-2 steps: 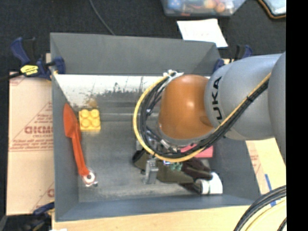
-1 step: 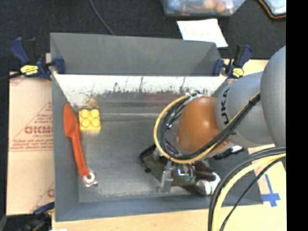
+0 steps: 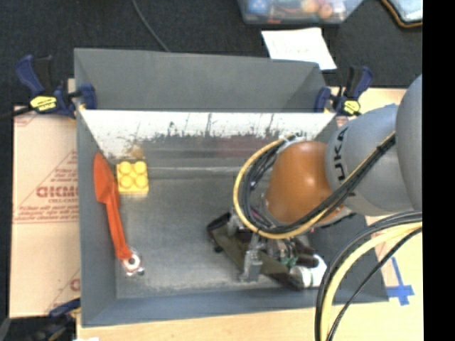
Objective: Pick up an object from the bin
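My gripper [image 3: 250, 265] sat low near the front wall of the bin [image 3: 178, 130], right of centre; I could not tell whether it was open or closed. A dark angular object [image 3: 224, 237] lay just beside it, to the left. Well apart, by the left wall, lay an orange scoop [image 3: 110, 204] and a yellow brick [image 3: 132, 177].

In the bin [image 3: 185, 212], the left side holds two things: a toy brick [image 3: 132, 177] at the far left, close to the far wall, and just left of it a toy spatula [image 3: 114, 219] — blade far, handle running toward the near wall. The gripper [image 3: 252, 258] sits near-right, over a small clutter of things [image 3: 222, 234] — well apart from both.
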Robot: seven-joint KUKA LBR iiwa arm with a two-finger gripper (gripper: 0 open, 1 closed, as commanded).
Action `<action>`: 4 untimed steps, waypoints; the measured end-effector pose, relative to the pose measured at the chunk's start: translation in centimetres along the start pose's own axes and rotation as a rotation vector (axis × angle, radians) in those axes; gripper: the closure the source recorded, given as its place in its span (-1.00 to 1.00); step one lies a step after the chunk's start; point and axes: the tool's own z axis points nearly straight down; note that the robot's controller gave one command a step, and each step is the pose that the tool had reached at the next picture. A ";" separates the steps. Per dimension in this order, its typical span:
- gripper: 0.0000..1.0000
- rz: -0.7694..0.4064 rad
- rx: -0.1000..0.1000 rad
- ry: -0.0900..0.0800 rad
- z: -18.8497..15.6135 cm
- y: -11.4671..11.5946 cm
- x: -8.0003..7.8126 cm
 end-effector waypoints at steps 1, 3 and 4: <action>-1.00 0.096 0.003 0.005 -0.1 1.0 0.2; 1.00 0.092 0.000 0.000 -0.2 0.9 0.0; 1.00 0.092 0.000 0.000 -0.2 0.9 0.0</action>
